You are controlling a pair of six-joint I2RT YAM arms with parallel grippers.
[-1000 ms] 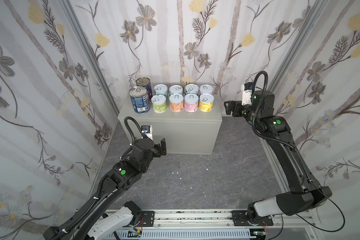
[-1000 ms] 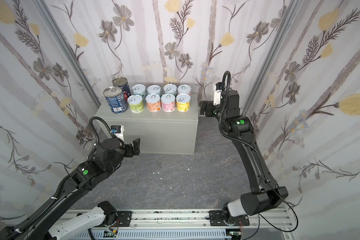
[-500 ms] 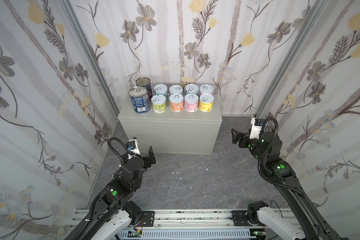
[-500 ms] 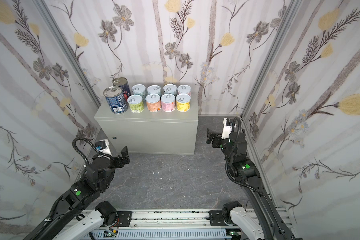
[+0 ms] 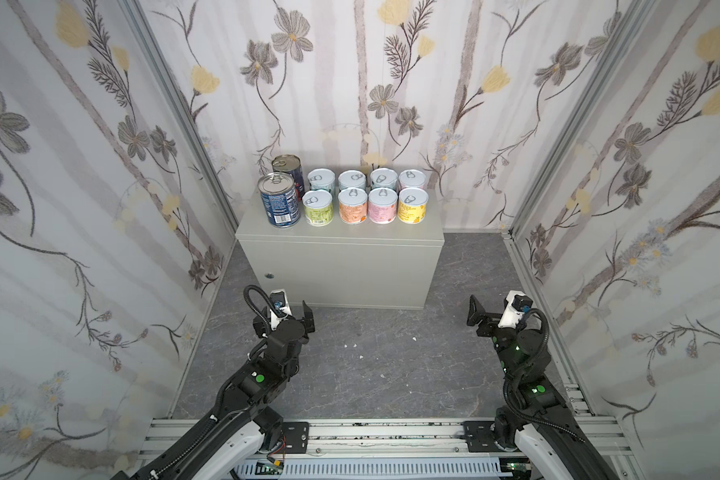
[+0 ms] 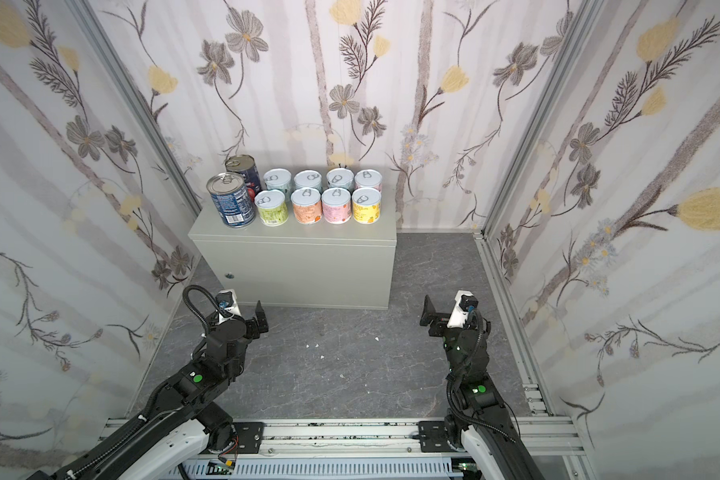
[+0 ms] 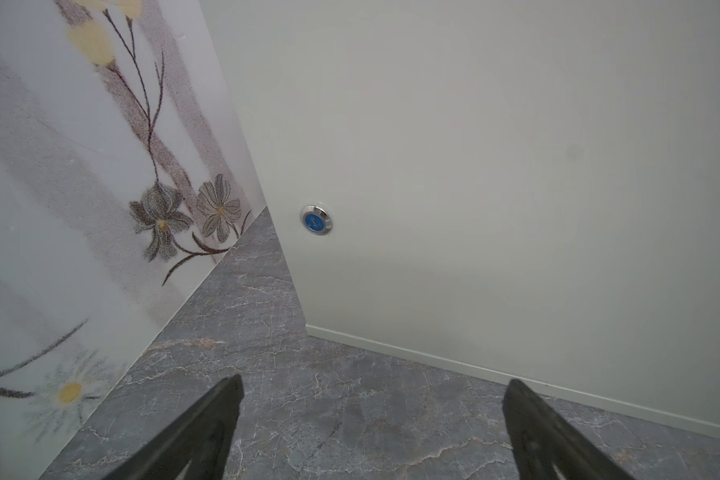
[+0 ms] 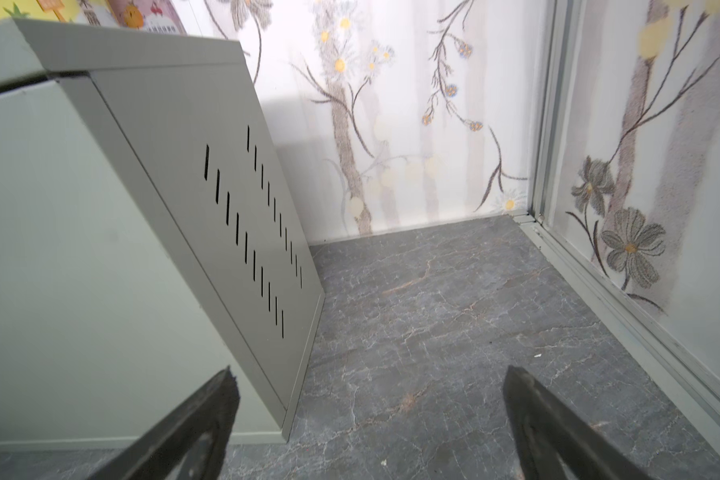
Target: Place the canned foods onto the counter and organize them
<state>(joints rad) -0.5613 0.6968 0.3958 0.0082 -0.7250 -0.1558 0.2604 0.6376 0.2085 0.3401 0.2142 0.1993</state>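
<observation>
The left gripper (image 7: pixel 373 380) has two black, wedge-shaped fingers (image 7: pixel 208 419) spread wide and grasping nothing. It hangs above the veined grey stone-pattern floor (image 7: pixel 308 374) and faces the counter (image 7: pixel 516 166), a smooth, pale grey sheet-metal box with a round, chrome-rimmed blue lock (image 7: pixel 316 220). The right gripper (image 8: pixel 368 370) is likewise released and empty, beside the counter's slotted side panel (image 8: pixel 246 224). In both top views the canned foods (image 5: pixel 352 205) stand upright on the counter's flat top. Two taller cylinders (image 5: pixel 279 203) with dark blue labels stand at the left end. Beside them are eight short pastel tins (image 5: pixel 382 205) with pale pull-tab lids, in two rows of four.
</observation>
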